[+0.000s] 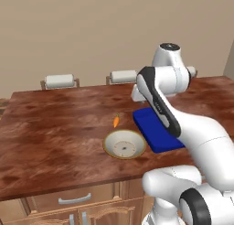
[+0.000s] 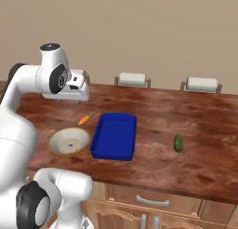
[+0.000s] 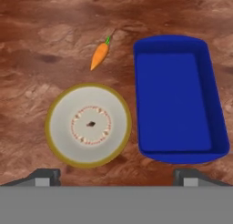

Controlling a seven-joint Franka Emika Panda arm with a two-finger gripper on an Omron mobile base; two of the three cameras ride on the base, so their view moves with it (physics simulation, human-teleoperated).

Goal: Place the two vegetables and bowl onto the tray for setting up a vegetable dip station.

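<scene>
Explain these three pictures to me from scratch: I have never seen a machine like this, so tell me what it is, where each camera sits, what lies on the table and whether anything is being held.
The machine is a white robot arm with dark joints, ending in a two-finger gripper. All the pictures are computer-rendered. Two come from cameras behind the arm, to its left and its right, looking down over a brown wooden table. The third comes from a camera on the hand itself, looking straight down.

On the table lie a flat deep blue rectangular tray, a wide cream-white bowl with a tan-gold rim beside it, and a tiny orange carrot with a green top just beyond the bowl. The right camera also shows a small dark green cucumber on the tray's other side.

The gripper is open and holds nothing; the tray is empty.
</scene>
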